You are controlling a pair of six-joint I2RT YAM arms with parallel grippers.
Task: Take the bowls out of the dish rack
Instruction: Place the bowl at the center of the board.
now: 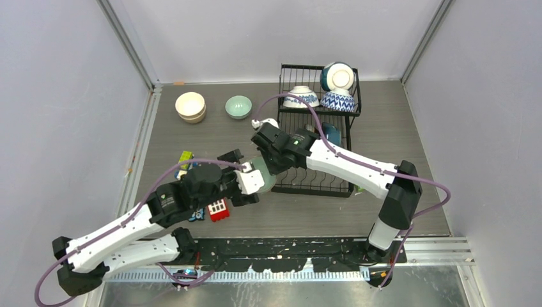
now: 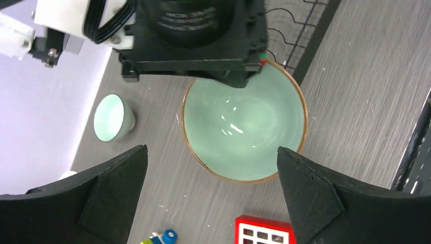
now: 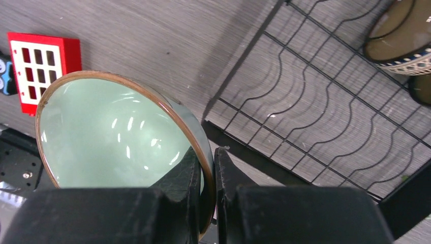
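A pale green bowl (image 3: pixel 117 132) with a brown rim hangs tilted just above the table, left of the dish rack (image 1: pixel 319 166). My right gripper (image 3: pixel 206 173) is shut on its rim, one finger inside and one outside. My left gripper (image 2: pixel 211 173) stands wide open just short of that bowl (image 2: pixel 244 129), touching nothing. In the rack's upper basket sit two blue-and-white patterned bowls (image 1: pixel 301 96) (image 1: pixel 337 100) and a teal one (image 1: pixel 337 76). A dark bowl (image 1: pixel 329 133) lies lower in the rack. Cream bowls (image 1: pixel 190 107) and another pale green bowl (image 1: pixel 238 107) stand on the table.
A red windowed block (image 2: pixel 264 231) lies on the table under my left gripper, with small colourful blocks (image 1: pixel 185 158) to its left. The rack's black wire base (image 3: pixel 315 112) sits right beside the held bowl. Walls close in the table's left, right and back.
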